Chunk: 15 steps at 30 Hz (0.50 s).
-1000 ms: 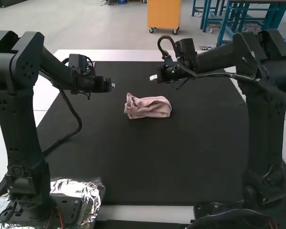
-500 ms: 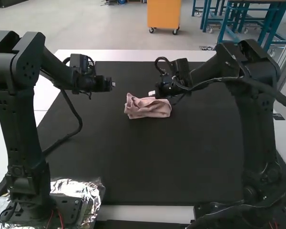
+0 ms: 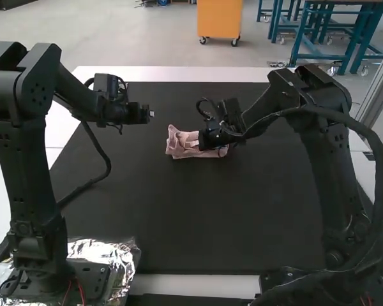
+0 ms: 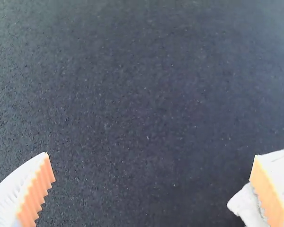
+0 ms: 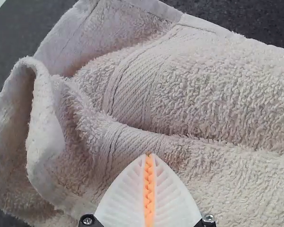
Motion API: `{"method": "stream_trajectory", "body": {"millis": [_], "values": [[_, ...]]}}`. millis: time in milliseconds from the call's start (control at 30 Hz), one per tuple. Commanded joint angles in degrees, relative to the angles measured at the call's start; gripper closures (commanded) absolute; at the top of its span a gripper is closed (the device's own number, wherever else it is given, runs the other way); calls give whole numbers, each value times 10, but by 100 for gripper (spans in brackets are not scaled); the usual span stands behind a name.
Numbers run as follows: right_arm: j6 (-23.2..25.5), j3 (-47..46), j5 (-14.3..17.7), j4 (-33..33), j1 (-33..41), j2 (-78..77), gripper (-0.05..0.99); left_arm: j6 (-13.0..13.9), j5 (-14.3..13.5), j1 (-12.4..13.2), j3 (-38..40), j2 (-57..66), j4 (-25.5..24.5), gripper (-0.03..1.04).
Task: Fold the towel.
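While looking down on the black mat point(image 3: 179, 223), can see the pink towel point(image 3: 177, 141) bunched in uneven folds, with a loose curl at one end. Can see the right gripper point(image 3: 196, 143) over it, narrowed until both orange pads point(image 5: 153, 203) meet, and the left gripper point(image 3: 151, 113) off to the left, spread wide.

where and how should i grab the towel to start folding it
Probably by the raised, looped hem at the towel's left end in the high view, straight from above, one finger each side. It stands up from the bunched cloth as a ridge to pinch. The right gripper is shut, so open it first.
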Motion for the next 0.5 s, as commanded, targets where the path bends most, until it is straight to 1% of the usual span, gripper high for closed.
{"method": "stream_trajectory", "body": {"millis": [0, 133, 267, 333, 400, 433, 467], "values": [[7, -15, 1, 5, 13, 9, 96, -4, -3, -3, 1, -29, 2, 4], [27, -8, 1, 9, 9, -6, 96, -4, -3, -3, 1, -34, -2, 4], [43, 21, 1, 9, -1, -64, 96, -10, -3, -6, 5, -47, 2, 4], [58, 41, 1, 4, -10, -96, 95, -8, -3, -11, 9, -58, 4, 4], [58, 63, 2, -16, -21, -136, 95, -7, -4, -21, 17, -72, 0, 4], [58, 71, 8, -23, -25, -157, 94, -7, -5, -26, 22, -79, -5, 4], [58, 77, 15, -29, -30, -177, 87, -7, -6, -31, 28, -87, -10, 4]]}}
